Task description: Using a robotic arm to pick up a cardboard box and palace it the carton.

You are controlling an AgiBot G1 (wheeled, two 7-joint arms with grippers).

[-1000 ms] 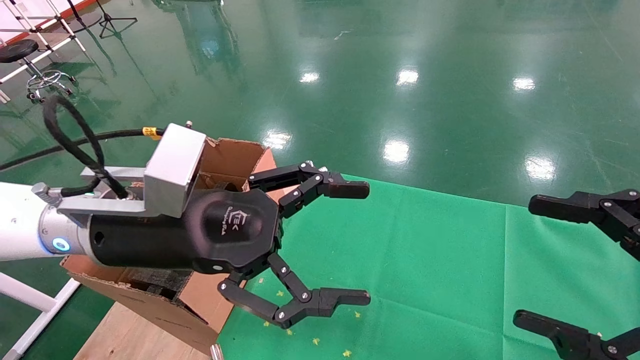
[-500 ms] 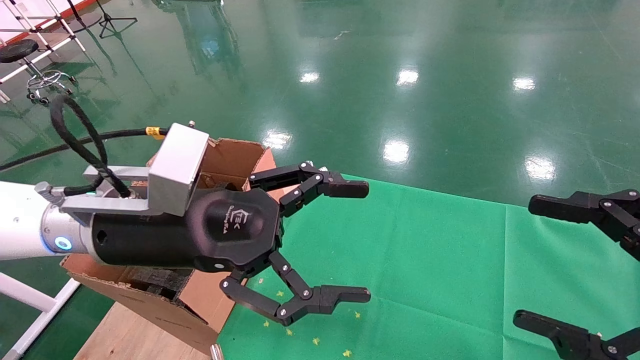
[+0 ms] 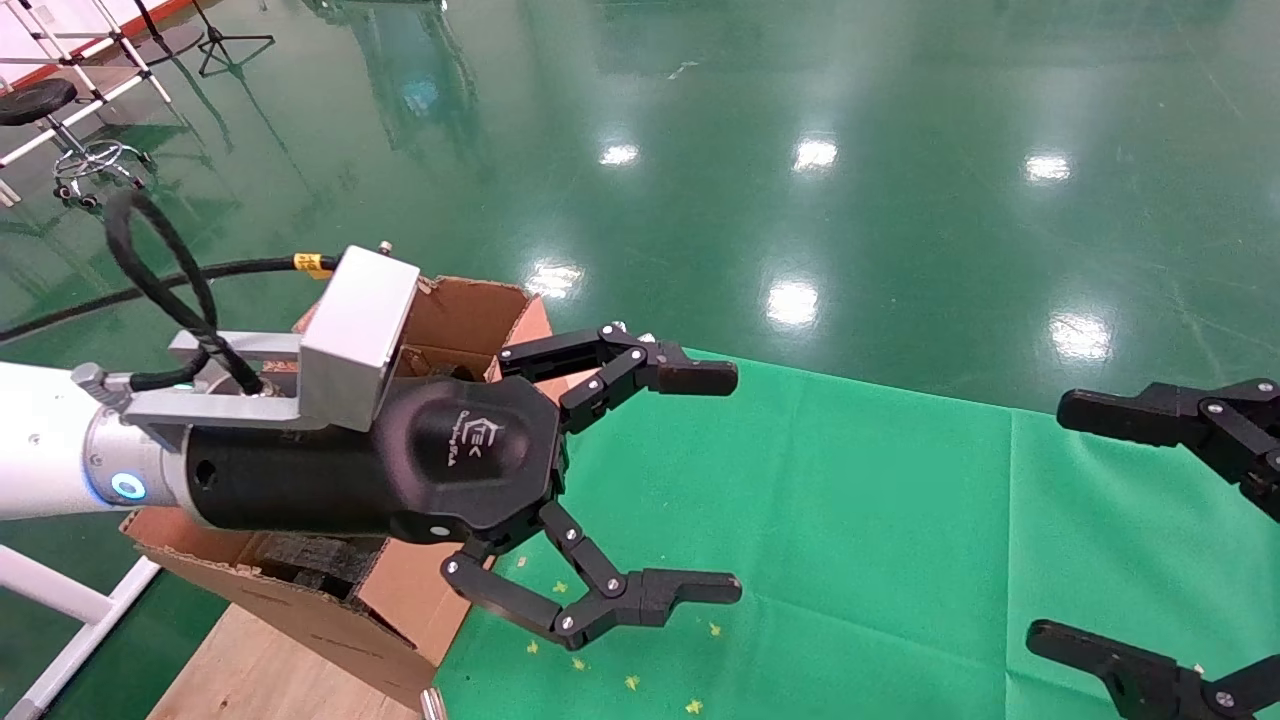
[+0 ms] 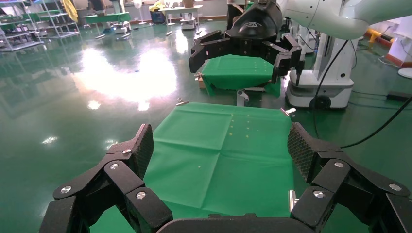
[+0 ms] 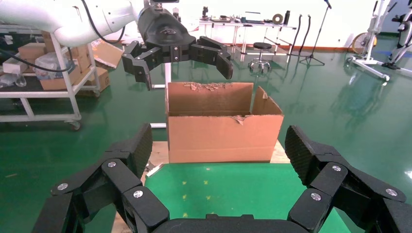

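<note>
So I had my left gripper [image 3: 735, 485] hanging spread wide and empty above the carton [image 5: 221, 124] at the desk [image 3: 850, 520] edge, my right gripper [image 3: 1065, 525] parked open too (the cardboard box was out of sight, and nothing was pinched).

Left claw [image 3: 700, 485] and right claw [image 3: 1110, 520] both held level, fingers spread wide
</note>
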